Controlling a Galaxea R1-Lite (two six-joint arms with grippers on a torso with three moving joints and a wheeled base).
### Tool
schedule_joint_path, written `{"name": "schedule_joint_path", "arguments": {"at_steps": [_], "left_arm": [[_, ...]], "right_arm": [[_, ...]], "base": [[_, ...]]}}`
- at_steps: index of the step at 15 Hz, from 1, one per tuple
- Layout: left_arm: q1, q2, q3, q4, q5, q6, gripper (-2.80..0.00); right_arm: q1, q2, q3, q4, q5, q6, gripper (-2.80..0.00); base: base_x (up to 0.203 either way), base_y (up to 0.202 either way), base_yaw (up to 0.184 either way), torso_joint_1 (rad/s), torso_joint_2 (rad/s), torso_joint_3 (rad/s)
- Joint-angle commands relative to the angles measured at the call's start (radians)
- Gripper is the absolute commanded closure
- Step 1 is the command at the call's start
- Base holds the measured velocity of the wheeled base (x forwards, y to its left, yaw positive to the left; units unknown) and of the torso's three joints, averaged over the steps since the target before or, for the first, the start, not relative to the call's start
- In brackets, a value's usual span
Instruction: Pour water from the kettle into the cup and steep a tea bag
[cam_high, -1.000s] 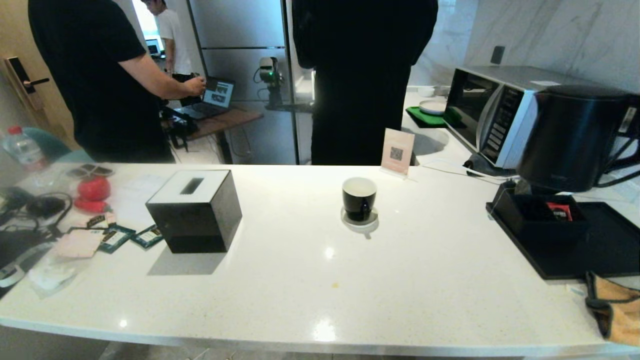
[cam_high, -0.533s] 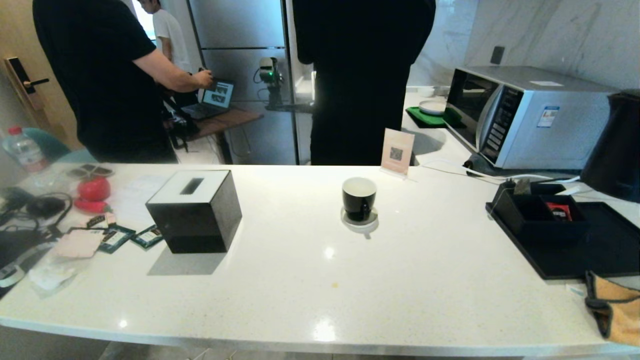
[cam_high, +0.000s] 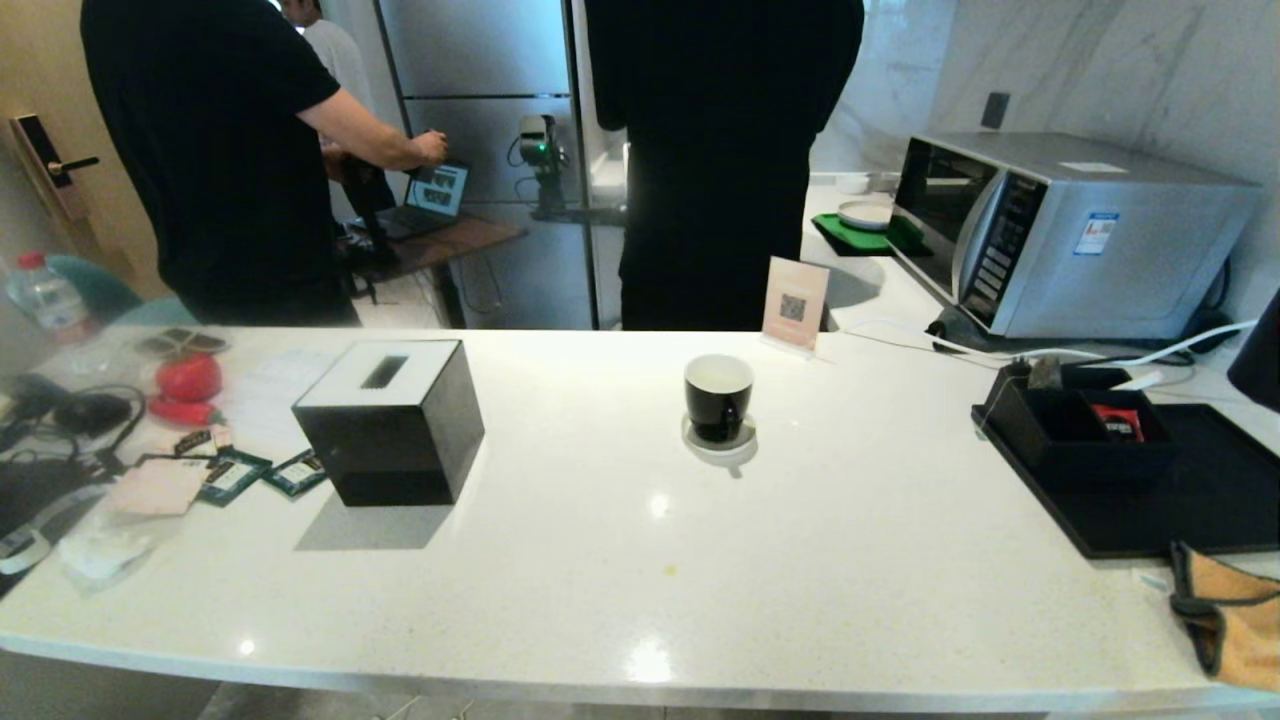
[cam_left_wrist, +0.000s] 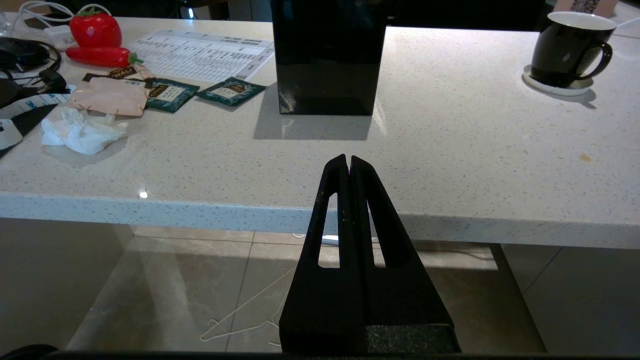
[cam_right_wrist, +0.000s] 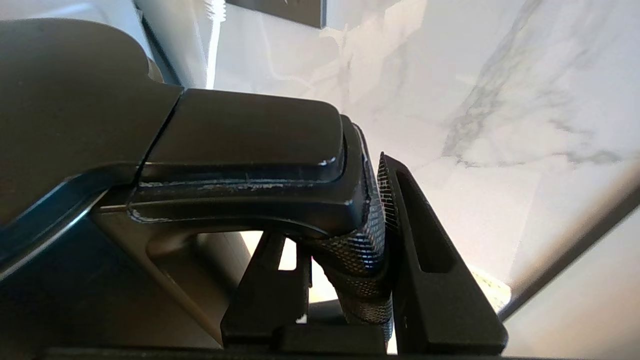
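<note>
Black kettle (cam_right_wrist: 165, 165) was seen clamped at its textured handle (cam_right_wrist: 367, 250) between the fingers of the right gripper (cam_right_wrist: 350, 280), jaws closed on the grip; in the head view only a dark sliver of the kettle (cam_high: 1262, 355) was visible at the far right edge, above the black tray (cam_high: 1200, 500). Cup (cam_high: 717, 396) was recorded upright on its white saucer (cam_high: 722, 450), mid-counter, well apart from the kettle. Tissue box (cam_high: 390, 420) stood to the cup's left. Left gripper (cam_left_wrist: 348, 165) was noted fully closed and empty, held off the near edge of the white counter (cam_left_wrist: 450, 150)
</note>
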Motion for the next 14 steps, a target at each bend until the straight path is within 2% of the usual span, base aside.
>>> {"name": "schedule_joint_path", "arguments": {"at_steps": [1, 3, 14], "left_arm": [[0.000, 0.000, 0.000, 0.000, 0.000, -0.001, 0.00], [0.000, 0.001, 0.000, 0.000, 0.000, -0.001, 0.00], [0.000, 0.000, 0.000, 0.000, 0.000, -0.001, 0.00]], "right_arm": [[-0.026, 0.065, 0.000, -0.042, 0.042, -0.003, 0.00], [-0.046, 0.100, 0.000, -0.073, 0.077, -0.003, 0.00], [-0.070, 0.249, 0.000, -0.162, 0.095, -0.002, 0.00]], "base": [[0.000, 0.000, 0.000, 0.000, 0.00, 0.000], [0.000, 0.000, 0.000, 0.000, 0.00, 0.000], [0.000, 0.000, 0.000, 0.000, 0.00, 0.000]]}}
